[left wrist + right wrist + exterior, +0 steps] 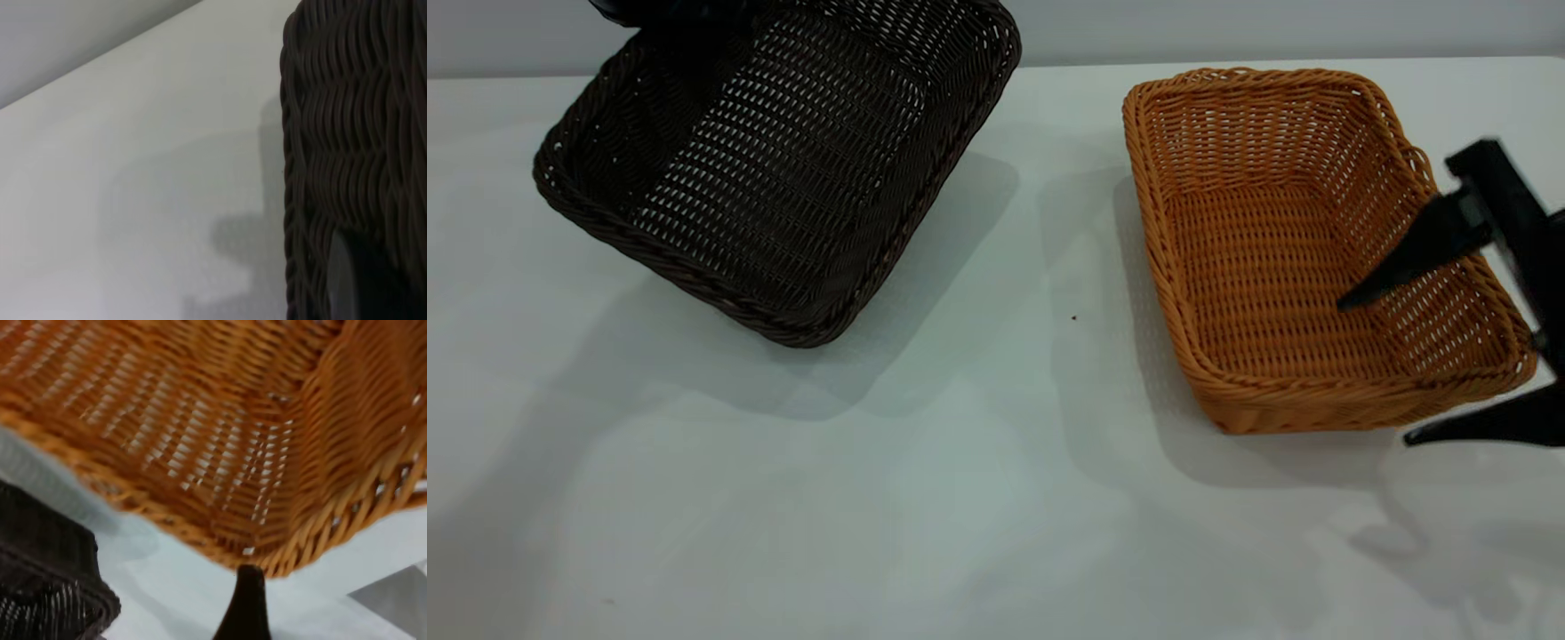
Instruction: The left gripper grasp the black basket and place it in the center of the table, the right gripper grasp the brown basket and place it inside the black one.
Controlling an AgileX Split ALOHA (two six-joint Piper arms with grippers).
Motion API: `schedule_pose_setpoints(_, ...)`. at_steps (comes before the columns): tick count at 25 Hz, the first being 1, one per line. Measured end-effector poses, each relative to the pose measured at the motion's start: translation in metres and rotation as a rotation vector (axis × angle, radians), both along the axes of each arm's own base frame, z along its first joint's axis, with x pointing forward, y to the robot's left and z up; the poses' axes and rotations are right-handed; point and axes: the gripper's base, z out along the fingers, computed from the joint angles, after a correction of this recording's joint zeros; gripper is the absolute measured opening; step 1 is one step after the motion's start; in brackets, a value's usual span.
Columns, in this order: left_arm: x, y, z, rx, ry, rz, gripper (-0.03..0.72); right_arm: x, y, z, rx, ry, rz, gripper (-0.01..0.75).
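Exterior view: set high, facing the arms, looking steeply down on the table (978, 498). Left wrist view: pressed close against the black basket (353, 147) wall, table beyond. Right wrist view: close over the brown basket (220, 433) rim. Exterior and right wrist views share both baskets.

Between the black basket (783, 169) and the brown basket (1307, 258) runs a bare strip of table (1040, 373); nearer the camera than the brown basket, open table.

Black basket (783, 169) left, held up off the table by the left gripper – brown basket (1307, 267) right, on table (978, 462).
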Motion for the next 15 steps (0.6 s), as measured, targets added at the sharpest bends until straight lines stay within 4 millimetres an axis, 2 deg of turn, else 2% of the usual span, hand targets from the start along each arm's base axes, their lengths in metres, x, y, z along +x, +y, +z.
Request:
schedule_pose_setpoints(9,0.001,0.000,0.000,-0.001,-0.008,-0.001,0.079,0.011,-0.003,-0.032,-0.014,-0.008,-0.059,0.569)
schedule_pose_setpoints(11,0.001,0.000,0.000,-0.001,-0.008,-0.001,0.079,0.014,-0.003,-0.035,-0.017,-0.010,-0.052,0.519)
schedule_pose_setpoints(13,0.000,0.000,0.000,-0.001,-0.007,-0.001,0.079,0.017,-0.004,-0.038,-0.023,-0.017,-0.045,0.437)
schedule_pose_setpoints(15,0.000,0.000,0.000,-0.001,-0.007,-0.001,0.079,0.020,-0.004,-0.038,-0.035,-0.033,-0.030,0.309)
